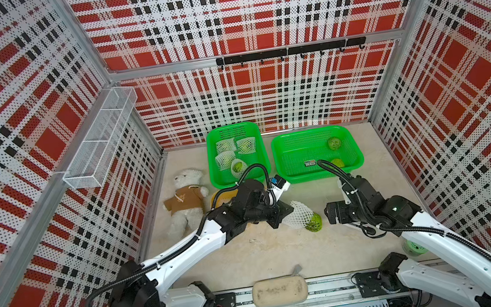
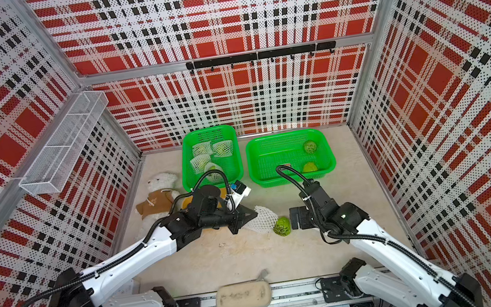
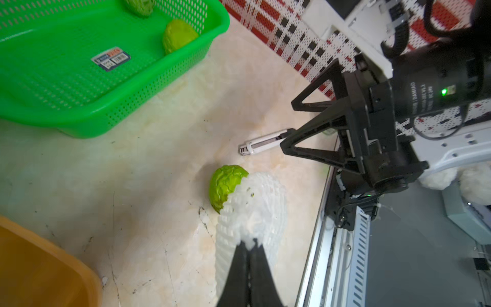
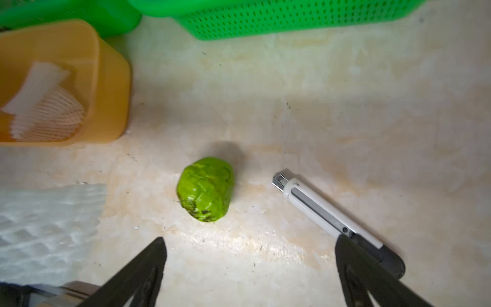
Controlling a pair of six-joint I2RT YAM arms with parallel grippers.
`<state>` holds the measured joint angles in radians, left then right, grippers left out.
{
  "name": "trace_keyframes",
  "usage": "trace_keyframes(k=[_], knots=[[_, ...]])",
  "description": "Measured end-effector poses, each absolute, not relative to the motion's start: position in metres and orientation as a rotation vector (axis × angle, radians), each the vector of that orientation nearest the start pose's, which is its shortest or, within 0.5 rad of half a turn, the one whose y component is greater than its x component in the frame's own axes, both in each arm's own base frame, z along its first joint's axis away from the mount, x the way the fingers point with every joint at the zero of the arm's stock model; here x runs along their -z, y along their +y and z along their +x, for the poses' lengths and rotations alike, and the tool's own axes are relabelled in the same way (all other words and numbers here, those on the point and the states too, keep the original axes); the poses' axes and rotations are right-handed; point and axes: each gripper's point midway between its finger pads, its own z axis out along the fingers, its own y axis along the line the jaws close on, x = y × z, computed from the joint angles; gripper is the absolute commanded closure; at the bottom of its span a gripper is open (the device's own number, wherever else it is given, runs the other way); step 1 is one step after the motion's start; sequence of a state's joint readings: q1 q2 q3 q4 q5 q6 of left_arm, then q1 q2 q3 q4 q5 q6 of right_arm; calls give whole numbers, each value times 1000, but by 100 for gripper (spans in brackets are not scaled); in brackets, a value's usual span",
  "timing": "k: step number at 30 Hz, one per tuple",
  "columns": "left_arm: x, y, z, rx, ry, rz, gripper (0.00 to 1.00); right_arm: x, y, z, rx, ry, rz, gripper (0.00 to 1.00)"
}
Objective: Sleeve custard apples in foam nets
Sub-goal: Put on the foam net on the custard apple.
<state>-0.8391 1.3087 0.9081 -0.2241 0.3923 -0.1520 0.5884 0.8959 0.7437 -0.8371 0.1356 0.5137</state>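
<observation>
One bare custard apple [image 1: 314, 222] [image 4: 206, 188] lies on the tabletop between my two grippers. My left gripper [image 3: 249, 243] [image 1: 288, 212] is shut on the pinched end of a white foam net [image 3: 255, 202] [image 1: 300, 213]. The net's wide mouth reaches toward the fruit, and the right wrist view shows a gap between them. My right gripper [image 4: 249, 239] [image 1: 332, 212] stands open just right of the fruit, holding nothing. Two more bare custard apples [image 1: 334, 143] sit in the right green basket [image 1: 299, 153]. Several netted fruits [image 1: 237, 150] fill the left green basket [image 1: 211, 165].
A white utility knife [image 4: 326, 212] lies by one right fingertip. An orange bin [image 4: 106, 79] holding spare nets [image 4: 45, 117] sits under the left arm. A plush bear [image 1: 183, 199] lies at left, a beige pouch [image 1: 279, 292] at the front edge, and a pale green container [image 1: 413, 246] at front right.
</observation>
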Motion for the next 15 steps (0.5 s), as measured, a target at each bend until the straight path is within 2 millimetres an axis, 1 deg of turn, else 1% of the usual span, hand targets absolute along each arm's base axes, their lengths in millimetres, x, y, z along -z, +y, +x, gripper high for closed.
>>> trace_keyframes(k=[3, 6, 9, 15], knots=[[-177, -344, 207, 927, 2113, 1026, 100, -125, 111, 210, -236, 2572, -43, 0], [-166, -355, 206, 892, 2133, 1046, 100, -119, 109, 208, -240, 2556, -45, 0], [-159, -366, 210, 853, 2136, 1053, 100, -116, 108, 208, -244, 2539, -44, 0], [-154, -383, 217, 768, 2121, 1053, 100, -114, 114, 207, -270, 2503, -90, 0]])
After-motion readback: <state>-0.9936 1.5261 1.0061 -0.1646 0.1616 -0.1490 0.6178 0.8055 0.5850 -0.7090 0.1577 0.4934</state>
